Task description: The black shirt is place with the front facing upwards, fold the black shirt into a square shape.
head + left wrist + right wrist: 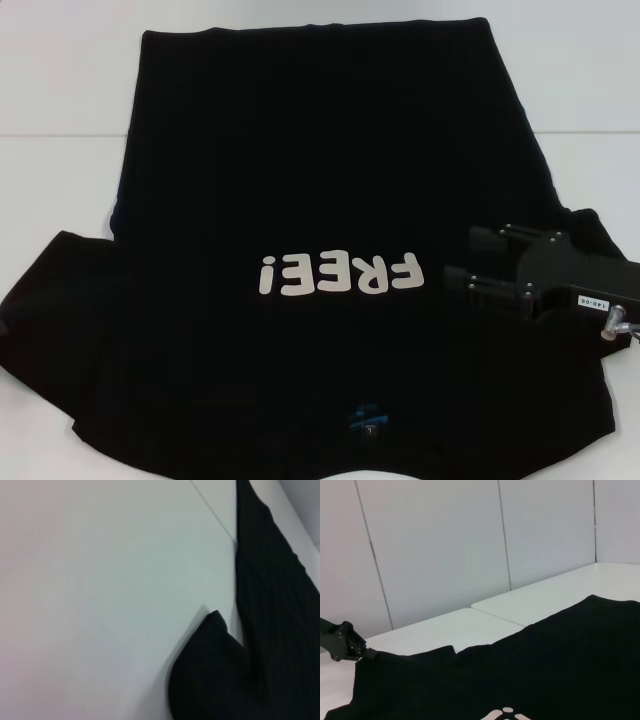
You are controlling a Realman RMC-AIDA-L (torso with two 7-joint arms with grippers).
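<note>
The black shirt point(300, 170) lies spread flat on the white table point(60, 90), front up. Its white "FREE!" lettering point(340, 273) reads upside down in the head view, and the teal neck label point(365, 415) is at the near edge. My right gripper point(478, 260) hovers over the shirt's right side near the sleeve, fingers apart with nothing between them. The left wrist view shows a sleeve tip point(215, 625) and the shirt's side point(270, 580). In the right wrist view the left gripper point(342, 642) is a dark shape at the far sleeve's edge point(395, 660).
A seam between two tabletops point(60, 133) runs under the shirt's far half. Bare white table point(100, 580) shows to the left of the shirt. Grey wall panels point(445, 545) stand behind the table.
</note>
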